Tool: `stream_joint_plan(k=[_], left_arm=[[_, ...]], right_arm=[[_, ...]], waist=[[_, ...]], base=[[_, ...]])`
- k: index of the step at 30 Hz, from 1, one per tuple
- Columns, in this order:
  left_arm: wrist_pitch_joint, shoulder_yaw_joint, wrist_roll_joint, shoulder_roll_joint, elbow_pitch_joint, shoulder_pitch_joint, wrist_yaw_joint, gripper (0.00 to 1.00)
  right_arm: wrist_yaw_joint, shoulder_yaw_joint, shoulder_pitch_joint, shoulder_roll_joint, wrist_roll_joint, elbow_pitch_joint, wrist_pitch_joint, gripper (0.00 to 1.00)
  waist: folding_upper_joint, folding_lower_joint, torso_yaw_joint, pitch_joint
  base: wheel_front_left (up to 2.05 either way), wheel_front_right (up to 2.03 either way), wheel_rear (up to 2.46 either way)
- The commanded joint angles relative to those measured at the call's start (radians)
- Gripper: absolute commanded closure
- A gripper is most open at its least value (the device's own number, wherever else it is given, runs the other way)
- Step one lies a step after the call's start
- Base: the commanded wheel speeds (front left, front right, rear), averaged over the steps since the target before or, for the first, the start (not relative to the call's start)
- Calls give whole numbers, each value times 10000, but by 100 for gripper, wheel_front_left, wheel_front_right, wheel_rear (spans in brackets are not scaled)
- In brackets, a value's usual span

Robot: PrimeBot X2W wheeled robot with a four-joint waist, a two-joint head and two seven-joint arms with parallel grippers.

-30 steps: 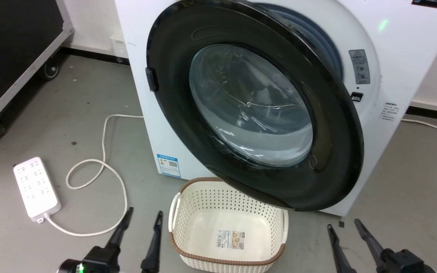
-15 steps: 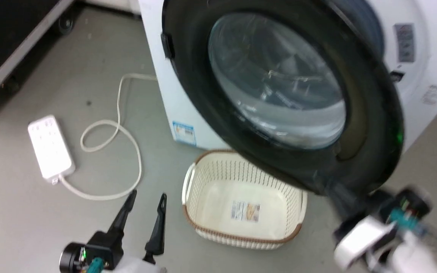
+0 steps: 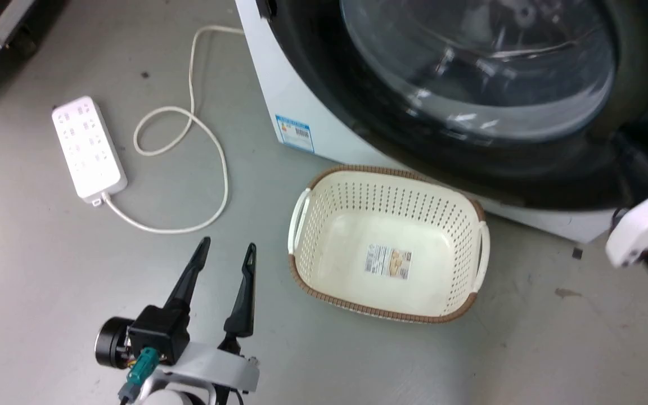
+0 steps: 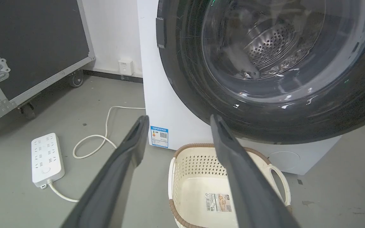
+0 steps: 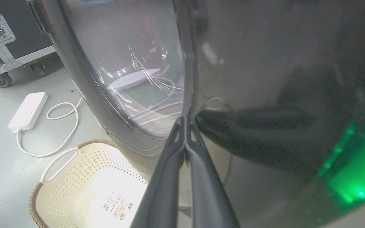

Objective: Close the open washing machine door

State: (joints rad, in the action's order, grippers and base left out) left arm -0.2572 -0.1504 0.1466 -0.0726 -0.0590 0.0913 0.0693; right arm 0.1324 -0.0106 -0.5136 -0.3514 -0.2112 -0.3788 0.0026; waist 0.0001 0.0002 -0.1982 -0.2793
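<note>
The big white washing machine (image 4: 169, 104) is standing ahead of the left pincer (image 3: 228, 244), whose fingers are spreading wide, holding nothing. Its round black door (image 5: 265, 79) is hanging open right at the right pincer's (image 5: 185, 122) tips, which are pressing together. The cream basket (image 3: 301, 208) is sitting just right of the left pincer.

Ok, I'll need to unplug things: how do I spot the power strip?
Find the white washer; left of it in the head view lies a looped white cable. The power strip is the flat white block at the cable's end, dotted with sockets, unlike the cream perforated basket.
</note>
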Motion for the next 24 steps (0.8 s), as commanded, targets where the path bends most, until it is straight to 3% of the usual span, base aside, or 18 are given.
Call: stream_joint_plan(k=[1, 12, 20, 21, 22, 24], left_arm=[[-45, 35, -89, 52, 27, 190, 52, 0], [-45, 159, -176, 171, -41, 591, 162, 0], [-45, 291, -138, 203, -270, 347, 182, 0], [-45, 342, -115, 205, -299, 283, 166, 0], [-45, 379, -103, 207, -338, 204, 158, 0], [-45, 412, -90, 209, -415, 40, 178, 0]], right_arm=[[-17, 219, -436, -103, -63, -183, 50, 100], [-17, 1609, -2410, -57, 453, -1799, -85, 100], [-17, 1408, -1551, 568, 432, -2139, -856, 100], [-17, 1294, -1292, 646, 411, -2060, -1013, 60], [-17, 1185, -1018, 704, 409, -1942, -1164, 0], [-17, 1060, -377, 851, 389, -1652, -1431, 0]], waist=[[-1, -2, -33, -207], [-1, -2, -21, -624], [-1, -2, 190, 401], [-1, -2, 246, 619], [-1, -2, 300, 798], [-1, -2, 428, 1193]], base=[[0, 0, 0], [0, 0, 0], [0, 0, 0], [0, 0, 0], [0, 0, 0], [0, 0, 0]])
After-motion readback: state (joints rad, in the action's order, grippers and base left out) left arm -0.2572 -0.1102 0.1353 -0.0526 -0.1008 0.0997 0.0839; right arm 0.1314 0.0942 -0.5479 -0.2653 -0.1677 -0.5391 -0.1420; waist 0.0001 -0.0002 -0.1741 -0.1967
